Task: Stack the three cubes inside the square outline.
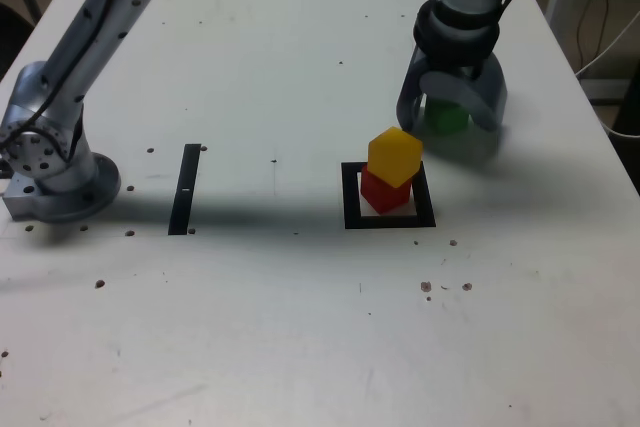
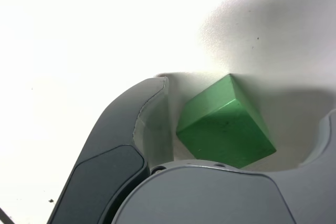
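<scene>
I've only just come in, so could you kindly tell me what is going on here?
The arm's gripper is down over the green cube on the table, fingers open around it and not yet closed. The yellow cube already sits on the red cube inside the outline.

Silver-grey arm (image 1: 85, 22) on a round metal base (image 1: 50, 172); dark curved gripper (image 1: 452, 107) under a black collar (image 1: 458, 32).

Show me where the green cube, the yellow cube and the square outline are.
green cube (image 2: 226, 124): wrist view, its top face.
yellow cube (image 1: 394, 155): exterior view, its front face.
square outline (image 1: 350, 197): exterior view, its left black border.
</scene>
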You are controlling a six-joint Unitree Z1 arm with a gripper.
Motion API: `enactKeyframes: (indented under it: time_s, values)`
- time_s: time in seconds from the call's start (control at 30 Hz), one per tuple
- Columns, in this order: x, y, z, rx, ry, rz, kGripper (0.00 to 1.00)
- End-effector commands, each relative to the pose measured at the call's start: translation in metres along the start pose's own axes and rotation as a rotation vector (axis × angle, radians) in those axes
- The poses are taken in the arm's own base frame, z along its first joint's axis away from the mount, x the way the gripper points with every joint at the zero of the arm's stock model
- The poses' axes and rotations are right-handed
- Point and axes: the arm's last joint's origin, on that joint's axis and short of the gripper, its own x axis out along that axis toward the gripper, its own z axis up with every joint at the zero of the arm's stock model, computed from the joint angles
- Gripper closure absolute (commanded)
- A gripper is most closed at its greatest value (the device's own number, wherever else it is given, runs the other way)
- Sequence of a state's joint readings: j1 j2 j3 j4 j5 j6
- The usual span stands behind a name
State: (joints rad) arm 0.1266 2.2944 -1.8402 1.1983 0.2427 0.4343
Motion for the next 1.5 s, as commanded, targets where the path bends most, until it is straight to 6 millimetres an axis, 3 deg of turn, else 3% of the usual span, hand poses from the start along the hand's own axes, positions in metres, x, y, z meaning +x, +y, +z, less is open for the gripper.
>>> enactKeyframes:
  time_s: [0.0, 0.2, 0.4, 0.73, 1.07, 1.23, 1.47]
  values:
    - [0.000, 0.000, 0.001, -0.001, 0.002, 0.000, 0.12]
    - [0.000, 0.000, 0.001, 0.000, 0.004, -0.007, 0.19]
    - [-0.002, 0.001, 0.002, -0.005, -0.014, -0.005, 0.36]
    - [-0.004, 0.003, 0.005, -0.015, -0.049, 0.004, 0.53]
    - [-0.005, 0.003, 0.005, -0.012, -0.059, 0.013, 0.61]
    - [-0.031, 0.002, -0.009, -0.010, -0.072, 0.020, 0.61]
    - [-0.093, -0.003, -0.037, 0.024, -0.087, 0.028, 0.61]
